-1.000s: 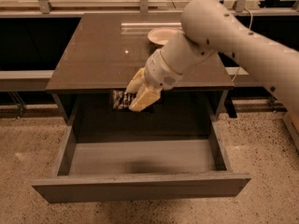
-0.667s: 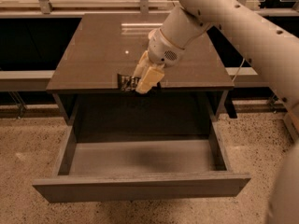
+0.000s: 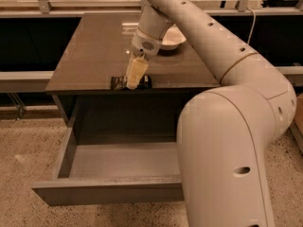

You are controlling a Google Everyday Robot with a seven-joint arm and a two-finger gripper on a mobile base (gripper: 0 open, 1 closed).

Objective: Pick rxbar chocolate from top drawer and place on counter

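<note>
The tool (image 3: 132, 83) is down at the table's (image 3: 90, 56) front edge, closed on the bar (image 3: 118, 82) lying there, above the open drawer (image 3: 109, 190).

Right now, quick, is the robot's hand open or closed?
Gripper: closed on the rxbar chocolate, down at the front edge of the counter.

Glossy brown-grey table (image 3: 94, 51), plain grey top drawer (image 3: 109, 190) inside and out. Pale yellow tool (image 3: 133, 82) at the table's front edge pinching the rxbar chocolate (image 3: 118, 82), black wrapper with white print. White bowl (image 3: 173, 38), off-white arm (image 3: 227, 126), speckled beige floor (image 3: 28, 141).
</note>
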